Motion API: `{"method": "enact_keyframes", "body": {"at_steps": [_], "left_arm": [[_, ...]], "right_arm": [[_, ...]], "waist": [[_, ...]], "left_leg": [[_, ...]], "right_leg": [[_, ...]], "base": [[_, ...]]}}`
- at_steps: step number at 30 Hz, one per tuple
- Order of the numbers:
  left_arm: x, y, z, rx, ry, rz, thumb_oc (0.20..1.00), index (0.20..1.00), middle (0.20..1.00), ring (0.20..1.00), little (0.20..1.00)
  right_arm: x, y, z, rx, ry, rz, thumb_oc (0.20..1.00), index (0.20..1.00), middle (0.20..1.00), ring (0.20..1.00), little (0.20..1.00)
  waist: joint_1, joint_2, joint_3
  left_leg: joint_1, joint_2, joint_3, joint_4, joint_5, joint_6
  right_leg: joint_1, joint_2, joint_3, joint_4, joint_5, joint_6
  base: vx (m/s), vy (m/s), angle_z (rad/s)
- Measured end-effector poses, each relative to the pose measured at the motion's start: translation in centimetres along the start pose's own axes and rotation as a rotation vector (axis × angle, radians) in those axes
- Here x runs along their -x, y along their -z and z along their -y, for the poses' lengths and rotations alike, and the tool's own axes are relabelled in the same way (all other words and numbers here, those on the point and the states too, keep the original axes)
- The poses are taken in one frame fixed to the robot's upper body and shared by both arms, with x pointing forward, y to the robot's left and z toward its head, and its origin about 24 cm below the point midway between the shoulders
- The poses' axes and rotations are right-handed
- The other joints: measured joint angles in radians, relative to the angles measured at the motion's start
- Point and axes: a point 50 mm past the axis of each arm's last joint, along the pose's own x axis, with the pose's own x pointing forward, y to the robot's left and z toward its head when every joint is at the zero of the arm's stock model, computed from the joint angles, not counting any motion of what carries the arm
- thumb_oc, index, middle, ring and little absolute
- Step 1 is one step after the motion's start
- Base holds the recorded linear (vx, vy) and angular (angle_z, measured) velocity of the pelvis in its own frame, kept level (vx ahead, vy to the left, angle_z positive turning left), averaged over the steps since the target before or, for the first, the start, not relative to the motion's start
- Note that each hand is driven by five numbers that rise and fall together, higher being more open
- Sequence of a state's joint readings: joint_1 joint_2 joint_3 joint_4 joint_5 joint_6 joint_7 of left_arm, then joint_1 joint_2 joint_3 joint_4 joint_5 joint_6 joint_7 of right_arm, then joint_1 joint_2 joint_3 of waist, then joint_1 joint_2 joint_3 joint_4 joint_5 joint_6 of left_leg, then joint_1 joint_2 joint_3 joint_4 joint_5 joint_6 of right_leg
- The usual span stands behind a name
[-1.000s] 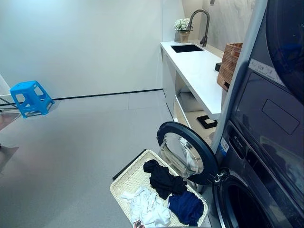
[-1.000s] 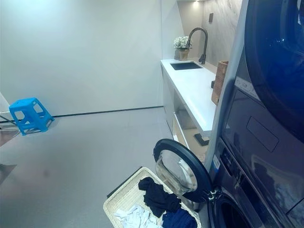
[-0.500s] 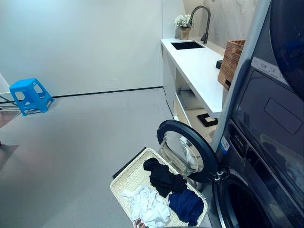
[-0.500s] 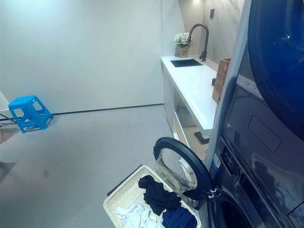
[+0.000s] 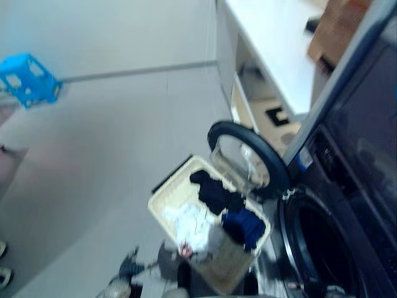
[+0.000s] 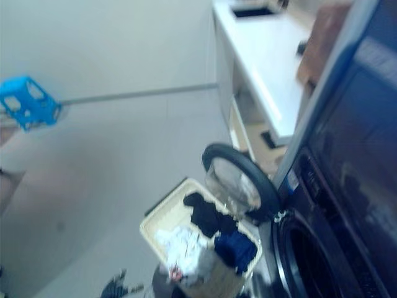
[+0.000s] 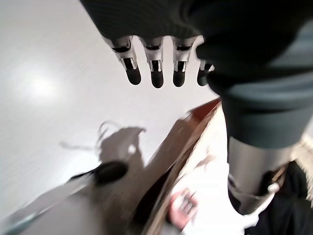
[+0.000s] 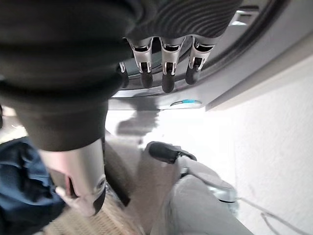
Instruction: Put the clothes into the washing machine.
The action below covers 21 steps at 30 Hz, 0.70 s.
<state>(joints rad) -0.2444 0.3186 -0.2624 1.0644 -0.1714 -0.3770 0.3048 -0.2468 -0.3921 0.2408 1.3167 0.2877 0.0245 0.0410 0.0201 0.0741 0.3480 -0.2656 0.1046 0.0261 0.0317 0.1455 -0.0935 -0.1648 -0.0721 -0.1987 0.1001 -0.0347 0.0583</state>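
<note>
A cream wicker laundry basket (image 5: 162, 208) stands on the floor in front of the washing machine. It holds a black garment (image 5: 214, 192), a white one (image 5: 192, 226) and a navy one (image 5: 243, 225). The machine's round door (image 5: 248, 162) is swung open over the basket, and the dark drum opening (image 5: 316, 248) lies to the right. My left hand (image 7: 152, 73) hangs left of the basket, fingers relaxed and empty; it also shows low down (image 5: 127, 272). My right hand (image 8: 164, 68) hovers empty before the machine's front (image 8: 244, 34), to the right of the navy garment (image 8: 19, 196).
A blue stool (image 5: 26, 77) stands far left on the grey floor. A white counter (image 5: 279, 43) with a brown wicker box (image 5: 338, 28) runs along the right wall behind the machine. Open floor lies left of the basket.
The camera has tipped downward, so the whole scene shifted up. My left hand now shows at the bottom edge. The basket, clothes and door have not moved.
</note>
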Motion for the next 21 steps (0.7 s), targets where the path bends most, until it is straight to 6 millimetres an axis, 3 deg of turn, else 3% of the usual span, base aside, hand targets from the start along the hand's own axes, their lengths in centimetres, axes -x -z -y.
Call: {"method": "enact_keyframes", "body": {"at_steps": [1,2,3,5,8,13,14,17,18,20,21], "left_arm": [[-1.4,-3.3,-0.5,0.008,-0.056,0.115,1.0,1.0,1.0,1.0,1.0],[-1.4,-3.3,-0.5,0.008,-0.056,0.115,1.0,1.0,1.0,1.0,1.0],[-2.4,-6.4,-1.5,-0.004,-0.12,0.236,1.0,1.0,1.0,1.0,1.0],[-3.1,-8.8,-2.6,0.004,-0.192,0.312,1.0,1.0,1.0,1.0,1.0],[-3.6,-10.7,-4.0,0.001,-0.281,0.373,1.0,1.0,1.0,1.0,1.0],[-3.4,-12.7,-3.9,-0.064,-0.327,0.478,1.0,1.0,1.0,1.0,1.0],[-3.4,-15.2,-4.1,-0.146,-0.337,0.596,1.0,1.0,1.0,1.0,1.0],[-3.2,-18.5,-4.5,-0.275,-0.347,0.752,1.0,1.0,1.0,1.0,1.0],[-3.0,-20.5,-4.7,-0.337,-0.359,0.837,1.0,1.0,1.0,1.0,1.0],[-2.9,-21.7,-4.6,-0.391,-0.367,0.89,1.0,1.0,1.0,1.0,1.0],[-2.8,-22.6,-4.4,-0.514,-0.348,0.947,1.0,1.0,1.0,1.0,1.0]], "right_arm": [[-0.1,-2.4,0.0,-0.02,0.008,0.061,1.0,1.0,1.0,1.0,1.0],[-0.1,-2.4,0.0,-0.02,0.008,0.061,1.0,1.0,1.0,1.0,1.0],[-0.1,-4.4,0.2,-0.062,0.023,0.117,1.0,1.0,1.0,1.0,1.0],[0.0,-5.6,0.5,-0.085,0.028,0.147,1.0,1.0,1.0,1.0,1.0],[0.2,-7.9,0.4,-0.104,0.022,0.202,1.0,1.0,1.0,1.0,1.0],[0.2,-8.4,0.7,-0.112,0.025,0.216,1.0,1.0,1.0,1.0,1.0],[0.4,-9.2,1.1,-0.118,0.031,0.24,1.0,1.0,1.0,1.0,1.0],[0.6,-10.5,0.9,-0.122,0.019,0.282,1.0,1.0,1.0,1.0,1.0],[0.8,-11.4,1.1,-0.128,0.02,0.308,1.0,1.0,1.0,1.0,1.0],[1.0,-12.2,1.0,-0.123,0.015,0.327,1.0,1.0,1.0,1.0,1.0],[1.1,-12.8,0.8,-0.104,0.006,0.343,1.0,1.0,1.0,1.0,1.0]], "waist": [[0.002,0.002,0.059],[0.002,0.002,0.059],[0.028,-0.001,0.09],[0.047,-0.003,0.115],[0.05,-0.011,0.168],[0.049,-0.02,0.178],[0.046,-0.025,0.181],[0.042,-0.042,0.185],[0.039,-0.048,0.188],[0.03,-0.056,0.193],[0.016,-0.066,0.192]], "left_leg": [[-0.022,0.006,-0.002,0.003,0.009,0.004],[-0.022,0.006,-0.002,0.003,0.009,0.004],[-0.069,0.003,-0.005,0.015,0.017,0.003],[-0.113,-0.007,-0.011,0.028,0.026,0.002],[-0.17,-0.016,-0.018,0.037,0.042,0.0],[-0.249,-0.028,-0.03,0.06,0.049,-0.007],[-0.307,-0.029,-0.031,0.086,0.05,-0.006],[-0.368,-0.028,-0.036,0.115,0.047,-0.009],[-0.402,-0.03,-0.041,0.12,0.047,-0.006],[-0.419,-0.032,-0.042,0.123,0.055,-0.003],[-0.43,-0.034,-0.042,0.131,0.055,-0.003]], "right_leg": [[-0.04,0.005,-0.001,0.05,-0.016,-0.005],[-0.04,0.005,-0.001,0.05,-0.016,-0.005],[-0.125,-0.008,0.006,0.148,-0.064,-0.004],[-0.21,-0.017,0.026,0.242,-0.1,-0.007],[-0.296,-0.032,0.025,0.335,-0.119,-0.022],[-0.396,-0.052,0.026,0.413,-0.148,-0.025],[-0.456,-0.054,0.029,0.441,-0.146,-0.031],[-0.515,-0.053,0.033,0.463,-0.148,-0.03],[-0.551,-0.052,0.034,0.464,-0.139,-0.033],[-0.569,-0.052,0.039,0.467,-0.131,-0.036],[-0.581,-0.054,0.044,0.473,-0.13,-0.036]], "base": [[-0.09,0.018,0.26],[-0.14,0.023,0.16],[-0.16,0.015,0.06],[-0.13,0.007,0.11],[-0.04,-0.022,0.13],[-0.01,-0.009,0.08],[0.0,0.0,0.0],[-0.01,-0.021,-0.04],[0.0,-0.024,-0.11],[0.0,-0.01,-0.05],[0.0,0.0,0.0]]}}
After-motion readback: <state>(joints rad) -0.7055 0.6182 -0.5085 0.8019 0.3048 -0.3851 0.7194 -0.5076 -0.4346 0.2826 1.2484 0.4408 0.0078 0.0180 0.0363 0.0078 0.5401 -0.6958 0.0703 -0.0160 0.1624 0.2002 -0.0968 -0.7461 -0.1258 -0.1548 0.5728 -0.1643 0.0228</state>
